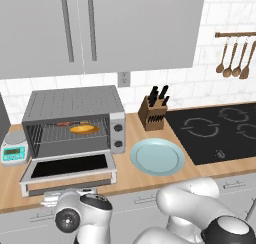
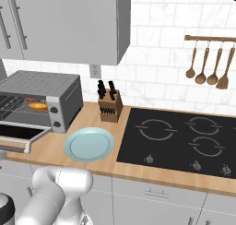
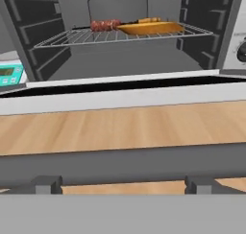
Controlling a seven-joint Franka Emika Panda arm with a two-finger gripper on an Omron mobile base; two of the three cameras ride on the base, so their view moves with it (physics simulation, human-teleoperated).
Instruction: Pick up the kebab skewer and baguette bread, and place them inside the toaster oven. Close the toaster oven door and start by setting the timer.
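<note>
The toaster oven (image 1: 75,105) (image 2: 41,88) stands at the left of the counter with its door (image 1: 70,166) (image 3: 120,99) dropped flat open. On the wire rack inside, the kebab skewer (image 1: 65,123) (image 3: 105,25) lies to the left of the baguette bread (image 1: 85,129) (image 3: 151,28), touching it. Two knobs (image 1: 118,128) sit on the right panel. My gripper (image 1: 70,194) (image 3: 124,184) hangs low at the counter's front edge, facing the oven. It is open, and the door's bar handle (image 3: 123,163) runs crosswise just ahead of its fingertips (image 3: 45,184).
A small white scale (image 1: 13,150) (image 3: 9,75) stands left of the oven. To the oven's right lie a light blue plate (image 1: 157,156) (image 2: 89,144), a knife block (image 1: 154,113) and a black cooktop (image 1: 220,130). Wooden spoons (image 2: 207,67) hang on the wall.
</note>
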